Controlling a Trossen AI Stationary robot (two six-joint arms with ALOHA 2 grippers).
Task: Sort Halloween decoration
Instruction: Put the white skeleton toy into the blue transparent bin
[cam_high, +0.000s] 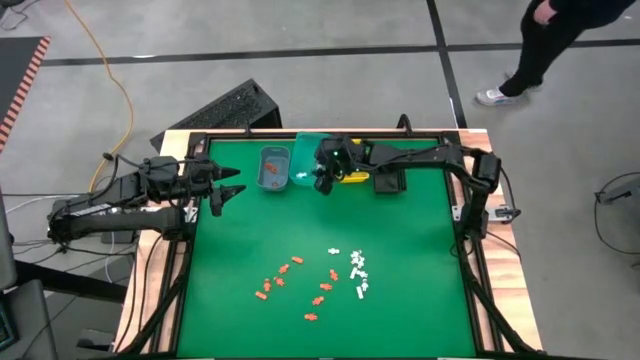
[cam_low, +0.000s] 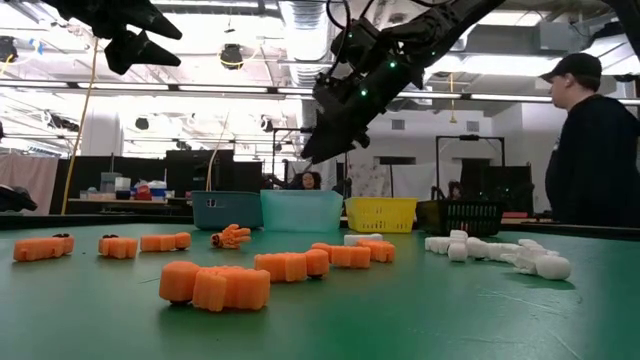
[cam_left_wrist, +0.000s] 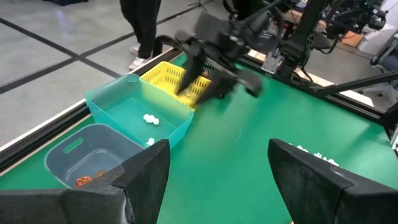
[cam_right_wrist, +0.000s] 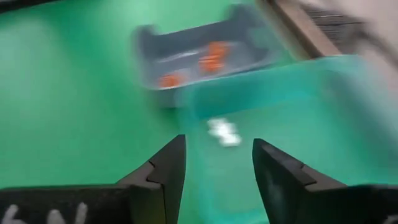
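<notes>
Most of the Halloween decoration was still unsorted, from where I stood. Orange pieces (cam_high: 290, 280) lay scattered over the near middle of the green tabletop (cam_high: 400, 230), and a cluster of white pieces (cam_high: 358, 272) sat just to their right, none of them touching a bin. Only a small share had been put away: a few orange pieces (cam_left_wrist: 87, 180) rested in the blue-grey bin (cam_high: 273, 168) at the far edge, and a couple of white pieces (cam_left_wrist: 150, 119) lay in the teal bin (cam_left_wrist: 134, 99) just beside it. The yellow bin (cam_left_wrist: 169, 76) and the black bin (cam_low: 472, 217) further right showed nothing I could make out inside.

The right gripper (cam_right_wrist: 217, 163) hung over the teal bin with its fingers (cam_right_wrist: 163, 168) parted and nothing between them, white pieces (cam_right_wrist: 224, 133) lying in the bin below. I judged it had just finished a drop there. The left gripper (cam_left_wrist: 217, 171) hovered off the left side of the tabletop, raised well above the surface, spread wide and empty, waiting.

By my reckoning the sorting was in its early part. Nearly the whole orange scatter and most of the white cluster remained to be carried to the far row, piece by piece. In the low view a person (cam_low: 595, 140) stood at the right, beyond the tabletop, well clear of the arms.
</notes>
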